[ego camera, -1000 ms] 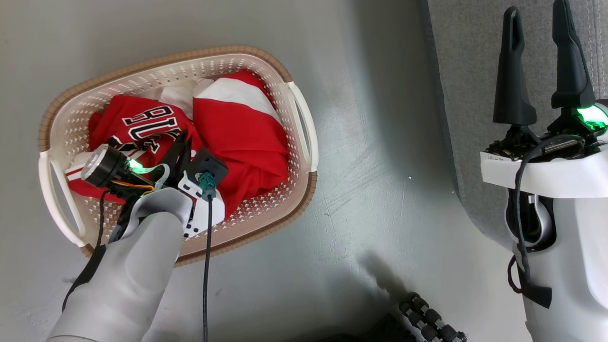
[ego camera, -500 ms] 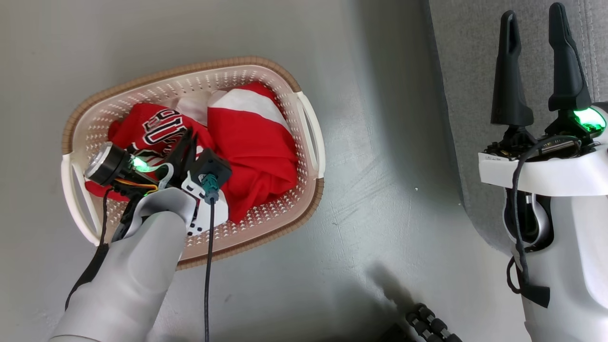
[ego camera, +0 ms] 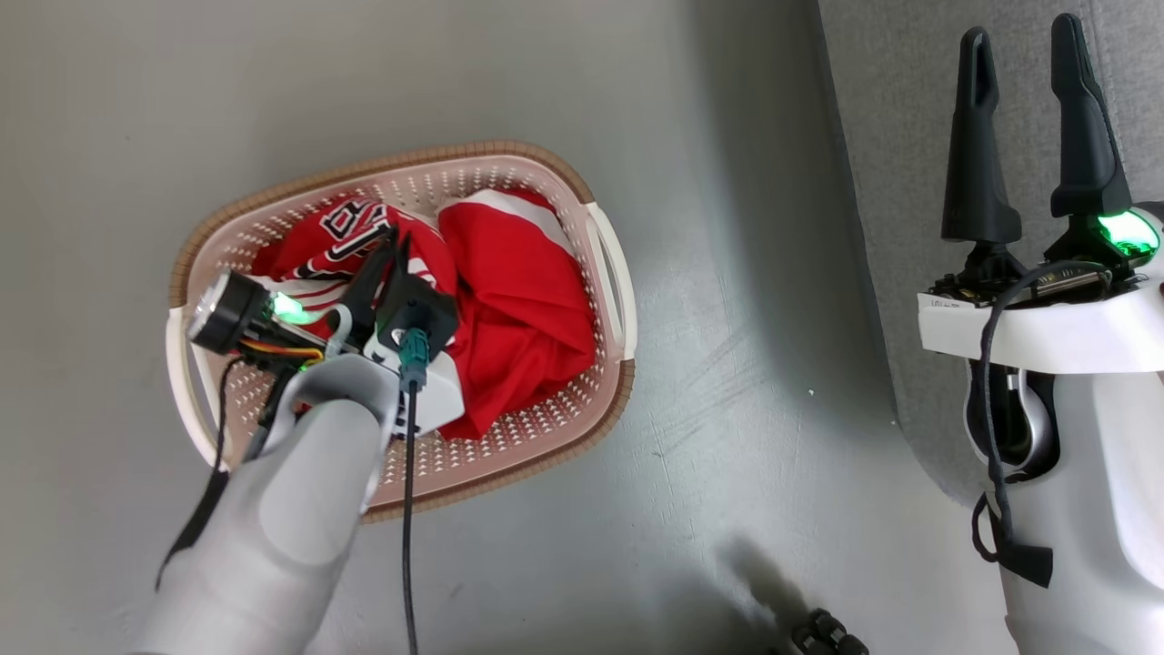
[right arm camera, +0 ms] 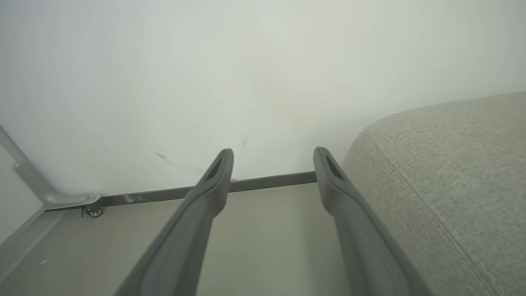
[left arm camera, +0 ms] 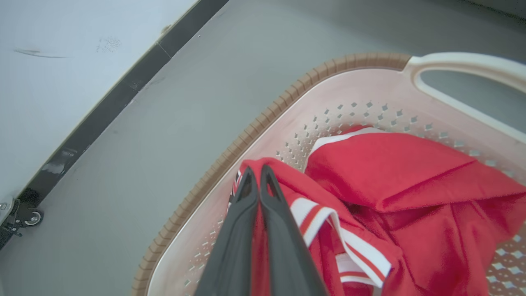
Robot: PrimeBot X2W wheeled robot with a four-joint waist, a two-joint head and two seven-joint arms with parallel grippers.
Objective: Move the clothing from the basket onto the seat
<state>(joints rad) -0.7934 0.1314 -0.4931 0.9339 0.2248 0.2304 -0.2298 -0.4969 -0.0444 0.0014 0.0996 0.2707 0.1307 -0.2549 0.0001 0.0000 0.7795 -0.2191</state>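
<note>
L gripper pinched shut on a fold of the clothing inside the basket — grip set for lift-out; R gripper, well right of the basket by the seat, spread and empty — prob. kept clear.

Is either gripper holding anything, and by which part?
The left gripper pinches the red clothing at a bunched fold beside its white-striped trim; the right gripper is open, empty.

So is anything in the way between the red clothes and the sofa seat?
Nothing visible. Bare floor lies between the basket and the seat. The clothing, pinched in the left fingers, just has to lift over the basket's wall on that side.
</note>
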